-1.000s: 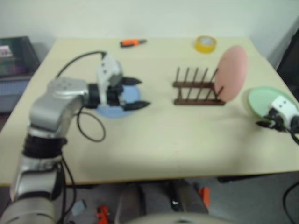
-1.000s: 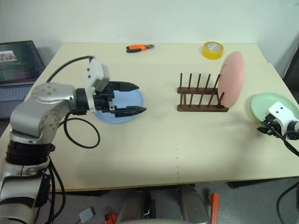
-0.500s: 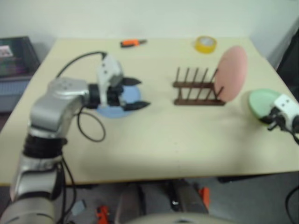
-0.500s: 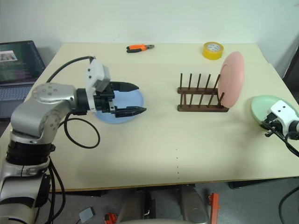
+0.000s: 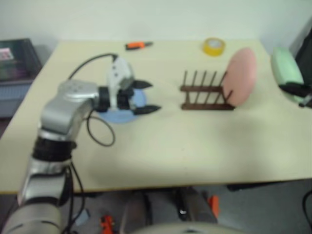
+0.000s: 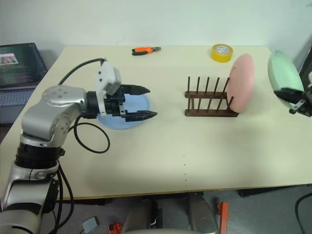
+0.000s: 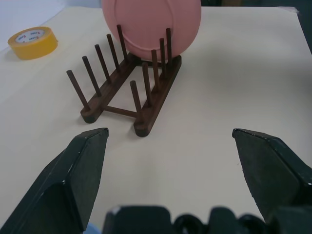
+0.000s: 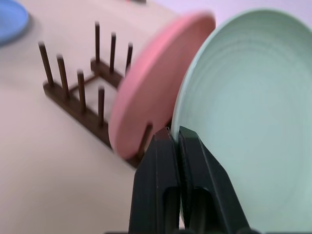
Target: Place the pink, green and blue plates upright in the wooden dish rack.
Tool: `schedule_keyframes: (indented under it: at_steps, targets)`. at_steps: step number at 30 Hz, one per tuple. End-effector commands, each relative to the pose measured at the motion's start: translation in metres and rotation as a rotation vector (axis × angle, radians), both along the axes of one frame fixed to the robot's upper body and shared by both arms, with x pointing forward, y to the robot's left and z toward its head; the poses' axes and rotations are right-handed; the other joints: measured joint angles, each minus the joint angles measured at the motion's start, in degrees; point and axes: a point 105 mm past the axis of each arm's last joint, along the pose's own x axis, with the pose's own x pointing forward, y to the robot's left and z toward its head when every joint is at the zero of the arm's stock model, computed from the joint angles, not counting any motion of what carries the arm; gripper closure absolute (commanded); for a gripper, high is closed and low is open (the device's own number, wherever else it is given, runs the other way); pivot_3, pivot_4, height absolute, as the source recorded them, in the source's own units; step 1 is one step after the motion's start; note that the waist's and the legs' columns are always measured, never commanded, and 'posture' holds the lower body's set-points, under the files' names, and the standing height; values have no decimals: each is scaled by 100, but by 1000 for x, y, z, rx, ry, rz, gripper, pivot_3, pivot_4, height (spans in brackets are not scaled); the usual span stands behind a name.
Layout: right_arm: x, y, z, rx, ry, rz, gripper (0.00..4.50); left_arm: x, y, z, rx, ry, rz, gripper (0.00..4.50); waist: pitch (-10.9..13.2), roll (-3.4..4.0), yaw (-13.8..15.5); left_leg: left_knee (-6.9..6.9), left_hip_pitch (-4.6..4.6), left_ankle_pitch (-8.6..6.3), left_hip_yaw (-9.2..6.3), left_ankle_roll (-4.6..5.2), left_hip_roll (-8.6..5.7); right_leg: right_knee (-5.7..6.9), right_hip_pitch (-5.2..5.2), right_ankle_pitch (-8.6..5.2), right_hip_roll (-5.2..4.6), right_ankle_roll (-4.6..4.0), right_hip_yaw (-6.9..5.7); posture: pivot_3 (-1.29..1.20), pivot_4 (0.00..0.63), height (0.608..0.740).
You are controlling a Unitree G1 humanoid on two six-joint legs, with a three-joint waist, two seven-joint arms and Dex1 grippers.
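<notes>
Robotics lab or workshop, plain pale wall, light work table, orange-handled pliers and yellow tape roll at its far edge, laptop beside it, loose cables and oddments on the grey floor

Table viewed from above by both head eyes, wooden dish rack faced closely beyond each wrist's pincer, shared by all

A yellow tape roll lay flat near the far edge of the pale table, toward the right. Orange-handled pliers lay along the same far edge, well to its left. Beyond the table's left side stood an open laptop (its screen lit, its contents too small to read).
</notes>
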Motion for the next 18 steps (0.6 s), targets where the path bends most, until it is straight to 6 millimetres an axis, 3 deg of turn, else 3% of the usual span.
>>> schedule_keyframes:
  at_steps: [1,5,13,18]
  targets:
    - [-6,8,37,19,-131,17,4473,0,-1,13,-7,-58,-9,0,0,0,11,0,-2,0,2,0,0,-3,0,0,-1,0,0,0,150,740]
    - [-8,28,65,46,-223,92,4473,0,0,13,-7,-61,-5,0,0,1,5,-2,-3,0,8,1,0,-4,-5,0,-2,1,0,0,150,740]
    - [-9,60,102,74,-358,212,4473,-1,2,13,-8,-65,5,0,0,1,4,-3,-4,0,1,1,3,-6,-4,-1,-1,-2,2,0,150,740]
    - [-8,94,126,249,-441,354,4473,-1,3,13,-9,-69,14,0,0,1,-20,-4,-5,0,2,1,5,-3,-7,-1,0,-2,3,0,150,740]
